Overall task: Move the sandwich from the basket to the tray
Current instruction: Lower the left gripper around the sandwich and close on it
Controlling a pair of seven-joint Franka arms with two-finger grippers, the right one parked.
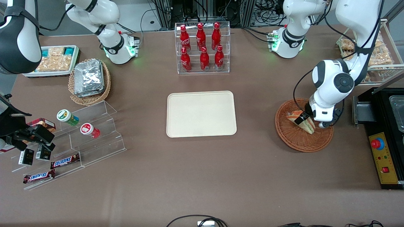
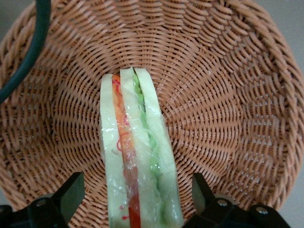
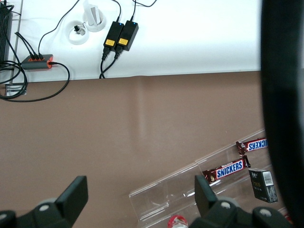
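One sandwich [image 2: 137, 156] in basket [image 2: 228, 109], tool [image 2: 137, 194] fingers spread astride

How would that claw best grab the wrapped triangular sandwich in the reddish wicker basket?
Probably across the two flat white-bread faces of the wrapped triangular sandwich, coming straight down from above. It stands on edge in the reddish-brown wicker basket, filling layers facing up, so the broad sides are exposed. The claw hangs over it, open, one finger on each bread side with gaps showing.

Red-brown woven basket [image 2: 228, 95], white/orange/green sandwich [image 2: 137, 156], cream tray [image 1: 201, 113], black gripper [image 2: 137, 199].
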